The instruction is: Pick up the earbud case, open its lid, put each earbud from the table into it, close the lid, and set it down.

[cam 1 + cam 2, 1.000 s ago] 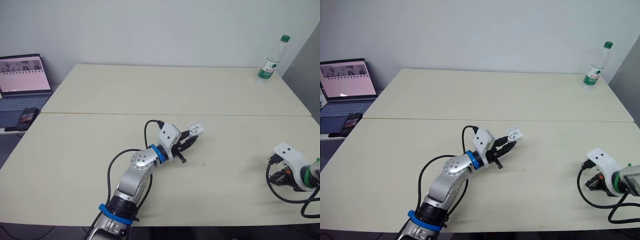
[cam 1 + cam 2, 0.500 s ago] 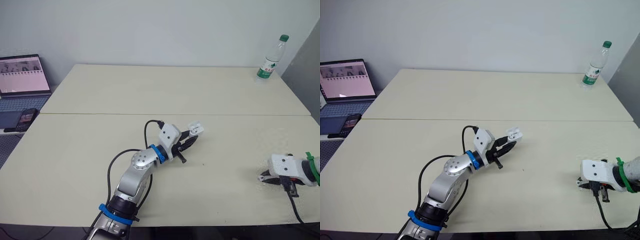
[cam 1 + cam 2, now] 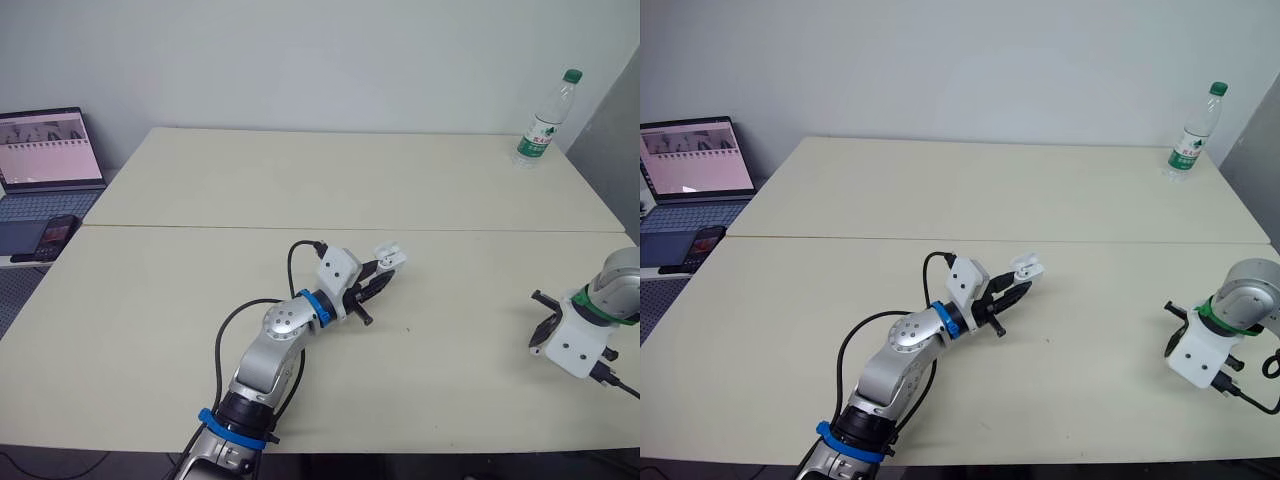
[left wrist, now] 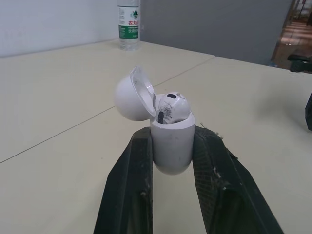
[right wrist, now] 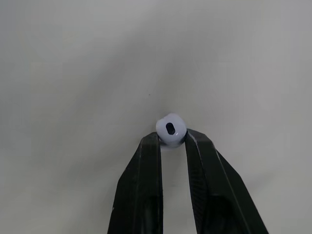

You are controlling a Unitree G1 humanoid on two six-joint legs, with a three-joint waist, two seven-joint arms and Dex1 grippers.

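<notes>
A white earbud case (image 4: 169, 141) with its lid (image 4: 130, 93) swung open sits between my left gripper's two black fingers (image 4: 127, 185), and one earbud (image 4: 171, 108) rests inside it. In the head views the left gripper (image 3: 378, 277) holds the case (image 3: 390, 258) just above the table's middle. My right gripper (image 5: 171, 139) is shut on a second white earbud (image 5: 171, 129), pinched at the fingertips over bare table. The right gripper (image 3: 1175, 318) hangs at the table's right side, pointing down.
A plastic water bottle (image 3: 543, 120) stands at the far right corner of the cream table (image 3: 330, 180). A laptop (image 3: 40, 155) and a phone (image 3: 55, 232) lie on a side surface at the left. A seam runs across the table between its two halves.
My right arm has turned at the right side of the table, so its white wrist housing now faces down. The left gripper and case have stayed put.
</notes>
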